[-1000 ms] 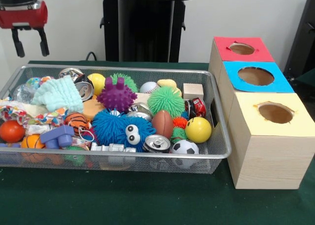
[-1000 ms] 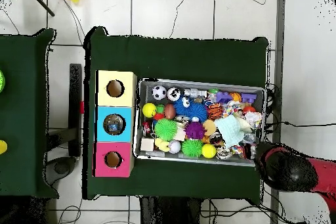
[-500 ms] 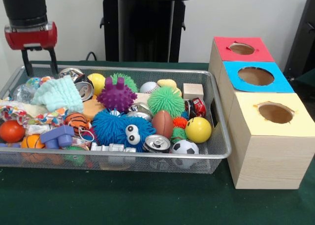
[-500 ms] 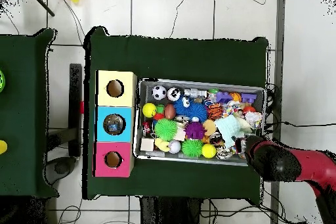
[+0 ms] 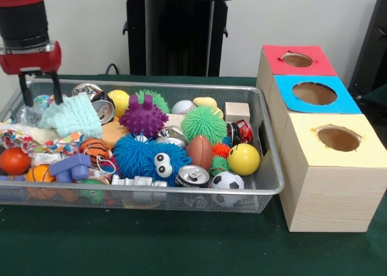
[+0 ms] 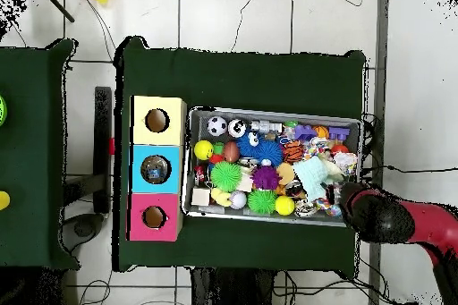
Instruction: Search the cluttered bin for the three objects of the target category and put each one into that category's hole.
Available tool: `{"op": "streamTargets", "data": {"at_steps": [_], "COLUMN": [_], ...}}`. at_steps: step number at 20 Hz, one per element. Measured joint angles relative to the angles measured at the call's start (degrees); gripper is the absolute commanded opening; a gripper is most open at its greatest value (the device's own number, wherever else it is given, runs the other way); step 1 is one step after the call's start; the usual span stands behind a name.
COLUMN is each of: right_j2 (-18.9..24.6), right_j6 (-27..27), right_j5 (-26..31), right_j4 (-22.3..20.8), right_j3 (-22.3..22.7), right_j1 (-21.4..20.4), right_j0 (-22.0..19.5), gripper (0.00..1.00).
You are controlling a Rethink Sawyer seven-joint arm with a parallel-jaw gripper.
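Toys pile up in the bin (image 5: 266, 144) and hide the bottles, except one see-through bottle (image 5: 27, 113) half hidden below the open, empty tool (image 5: 40, 97).

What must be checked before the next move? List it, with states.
1. Jaws open: ok, apart above the bin's far corner.
2. Bottle in sight: ok, a clear wrinkly bottle lies just below the jaws.
3. Bottle free of clutter: not ok, the mint cloth crowds it.
4. Other two bottles found: cannot tell.
5. Red hole unblocked: ok.
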Motion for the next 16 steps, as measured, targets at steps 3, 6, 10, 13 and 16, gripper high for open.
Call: {"op": "streamTargets", "data": {"at_steps": [3,6,10,13,16], "right_j2": [0.00,-0.01,-0.01,0.00,-0.01], "right_j6": [0.00,0.00,0.00,0.00,0.00], "right_j5": [0.00,0.01,0.00,0.01,0.00], "right_j4": [-0.02,-0.02,-0.06,-0.76,-1.79], "right_j3": [-1.14,-1.94,-3.16,-4.05,-4.80], "right_j1": [0.04,0.05,0.40,1.47,3.06], "right_j0": [-1.08,-1.80,-2.45,-2.50,-2.50], "gripper": [1.00,1.00,1.00,1.00,1.00]}}
